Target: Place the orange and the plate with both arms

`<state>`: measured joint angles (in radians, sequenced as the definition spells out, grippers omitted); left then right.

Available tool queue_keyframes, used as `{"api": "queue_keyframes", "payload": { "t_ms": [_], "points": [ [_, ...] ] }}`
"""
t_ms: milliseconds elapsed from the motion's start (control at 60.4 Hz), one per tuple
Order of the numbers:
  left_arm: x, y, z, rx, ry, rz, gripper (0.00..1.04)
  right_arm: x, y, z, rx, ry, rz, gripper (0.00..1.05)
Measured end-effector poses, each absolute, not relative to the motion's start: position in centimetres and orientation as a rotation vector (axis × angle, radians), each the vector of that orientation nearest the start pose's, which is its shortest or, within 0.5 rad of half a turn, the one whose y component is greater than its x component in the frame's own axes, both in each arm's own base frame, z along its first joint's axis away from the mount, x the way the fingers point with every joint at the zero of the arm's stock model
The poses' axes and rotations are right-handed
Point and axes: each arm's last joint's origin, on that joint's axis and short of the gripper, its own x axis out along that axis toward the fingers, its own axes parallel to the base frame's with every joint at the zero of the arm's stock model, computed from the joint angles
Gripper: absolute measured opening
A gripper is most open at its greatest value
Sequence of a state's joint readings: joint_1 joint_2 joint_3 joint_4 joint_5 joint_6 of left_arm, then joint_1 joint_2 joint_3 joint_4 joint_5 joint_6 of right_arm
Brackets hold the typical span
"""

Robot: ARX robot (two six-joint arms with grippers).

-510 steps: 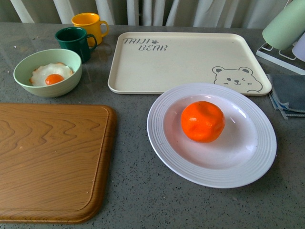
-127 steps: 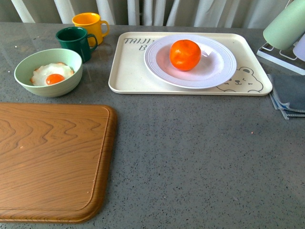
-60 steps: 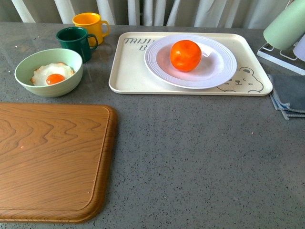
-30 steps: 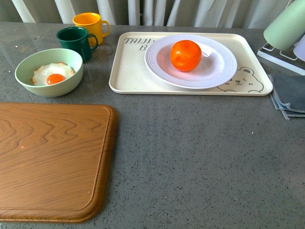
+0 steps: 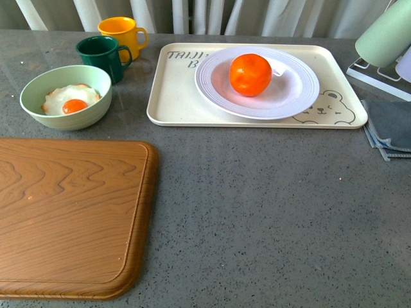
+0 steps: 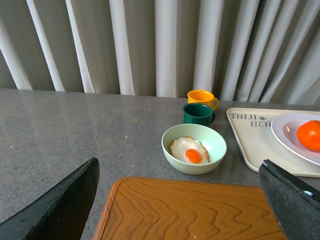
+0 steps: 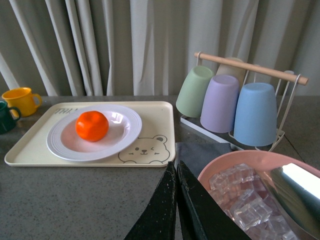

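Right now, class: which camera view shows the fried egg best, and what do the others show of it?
The left wrist view: the fried egg sits central, seen down into its bowl. The front view shows it about as large, but near the edge. The right wrist view misses it.

I see the orange (image 5: 250, 74) in the plate (image 5: 292, 96) on the bear tray (image 5: 176, 102); 2 mugs (image 5: 103, 56) and the egg bowl (image 5: 65, 97) sit left, the cutting board (image 5: 70, 218) nearer.

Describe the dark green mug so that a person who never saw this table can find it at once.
Start at the cream bear tray at the back of the grey table. To its left stand two mugs, just behind the pale green bowl holding a fried egg. The dark green mug is the nearer one; the yellow mug stands behind it.
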<state>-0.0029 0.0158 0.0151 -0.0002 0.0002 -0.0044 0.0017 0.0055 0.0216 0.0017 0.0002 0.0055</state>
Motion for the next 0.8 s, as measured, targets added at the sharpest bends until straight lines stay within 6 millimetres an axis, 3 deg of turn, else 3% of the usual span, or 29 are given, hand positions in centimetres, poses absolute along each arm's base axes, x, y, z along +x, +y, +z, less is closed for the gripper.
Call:
{"api": "queue_keyframes", "payload": {
  "t_ms": [199,729,795],
  "points": [
    [9.78,-0.03,16.74,-0.004,0.001,-0.003,0.96,9.67,0.02,17.06,0.005,-0.018,0.002,0.02],
    [9.78,-0.03,16.74,-0.004,0.001,-0.003,0.96,9.67,0.02,17.06,0.004,-0.018,0.002,0.92],
    [9.78,-0.03,16.74,-0.004,0.001,-0.003,0.96,9.67,0.02,17.06,0.004,-0.018,0.002,0.97]
  ]
}}
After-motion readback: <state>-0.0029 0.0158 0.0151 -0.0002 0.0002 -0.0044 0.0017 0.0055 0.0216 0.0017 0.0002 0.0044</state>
